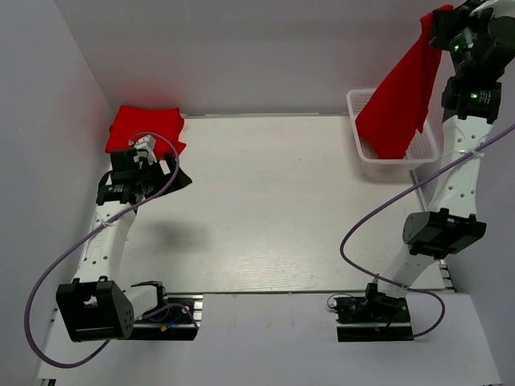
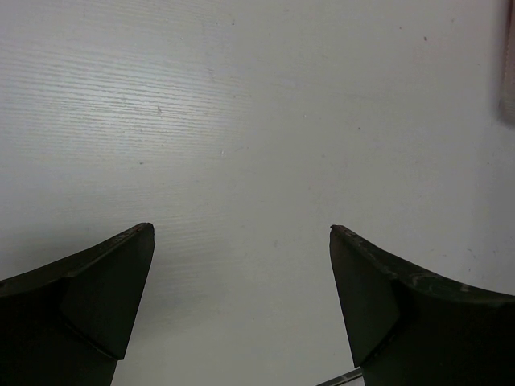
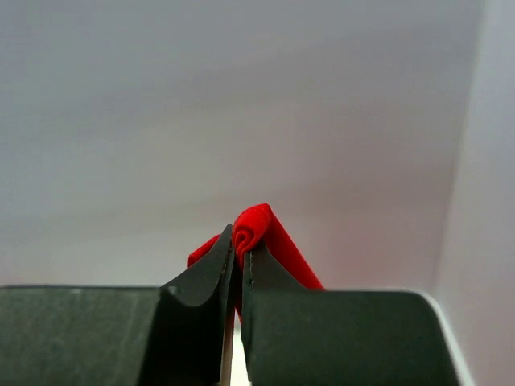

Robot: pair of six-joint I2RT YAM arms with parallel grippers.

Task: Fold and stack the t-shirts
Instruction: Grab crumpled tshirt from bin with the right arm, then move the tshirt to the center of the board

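The work area is a white table (image 1: pixel 273 201) enclosed by pale walls (image 1: pixel 241 48) at the back and on both sides.

**Hanging t-shirt.** One red t-shirt (image 1: pixel 402 96) hangs high at the far right. Its lower end drapes into or just over the white mesh basket (image 1: pixel 386 161); the views do not show whether it touches the basket floor. It is held at height so that its weight draws the fabric straight and clear of the basket, which is judged to be the pick-up step before spreading and folding.

**Right gripper.** The right gripper (image 3: pixel 239 241) is clenched on a bunched edge of this shirt. In the wrist view a small red roll of cloth (image 3: pixel 261 229) protrudes above the closed fingertips. The pinch takes only an edge, so the fabric may slip during a fast swing.

**Folded t-shirts.** A neat red pile (image 1: pixel 145 129) lies in the far left corner of the table, against the walls. This keeps the central surface available for folding. The number of shirts in the pile cannot be determined.

**Left gripper.** The left gripper (image 2: pixel 241 229) is released, with its jaws wide apart and nothing between them. It hovers over bare table just beside the pile, positioned to assist with the next shirt.
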